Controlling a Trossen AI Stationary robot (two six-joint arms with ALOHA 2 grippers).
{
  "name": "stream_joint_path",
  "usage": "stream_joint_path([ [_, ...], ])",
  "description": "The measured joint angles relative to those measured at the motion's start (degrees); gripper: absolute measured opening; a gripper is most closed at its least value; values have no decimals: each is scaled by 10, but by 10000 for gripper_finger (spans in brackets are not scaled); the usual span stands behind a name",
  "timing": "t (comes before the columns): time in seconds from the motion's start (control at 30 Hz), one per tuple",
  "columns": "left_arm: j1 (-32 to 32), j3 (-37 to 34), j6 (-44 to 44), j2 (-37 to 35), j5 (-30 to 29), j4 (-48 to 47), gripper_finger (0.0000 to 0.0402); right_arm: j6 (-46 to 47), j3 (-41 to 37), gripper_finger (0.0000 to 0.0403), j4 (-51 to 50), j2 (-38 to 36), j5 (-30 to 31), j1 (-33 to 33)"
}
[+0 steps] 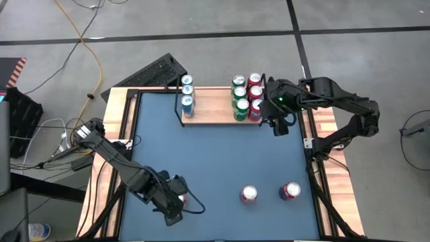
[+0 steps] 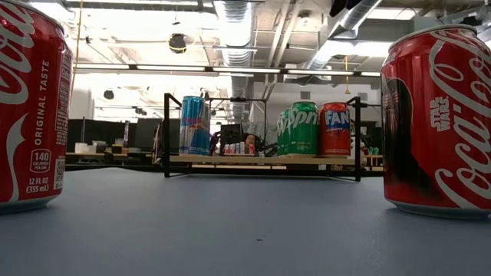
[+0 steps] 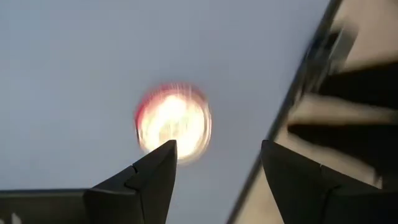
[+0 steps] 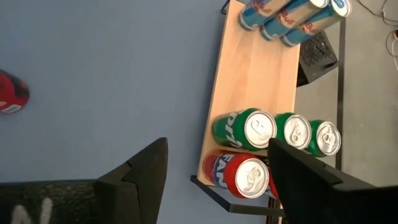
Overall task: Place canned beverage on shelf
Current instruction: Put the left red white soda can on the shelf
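Blurred, apparently red can (image 3: 174, 122) beyond left fingers (image 3: 155, 180)

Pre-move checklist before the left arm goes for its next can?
1. Left gripper jaws open, empty: ok.
2. Red can below the left gripper, upright, not yet between the jaws: ok.
3. Right gripper open, off the shelf's right-end cans: ok.
4. Free middle of the shelf board between blue cans and green cans: ok.
5. Two more red cans upright on the table: ok.
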Motion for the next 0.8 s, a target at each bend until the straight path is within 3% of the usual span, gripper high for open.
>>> stream_joint_path([
  [0.1, 0, 1, -4, 0, -39, 32, 219, 0, 0, 260, -3, 3, 0, -6],
  [0.3, 4, 1, 155, 0, -77, 24, 219, 4, 0, 260, -3, 2, -1, -11],
  [0.4, 5, 1, 163, 0, -107, 26, 219, 5, 0, 260, -3, 2, -1, -10],
  [0.6, 12, 0, 124, -12, -28, -4, 227, 5, 0, 260, -3, 2, -1, -10],
  [0.8, 4, 0, 146, -15, 2, -2, 286, 20, 0, 260, -1, 2, -1, -10],
])
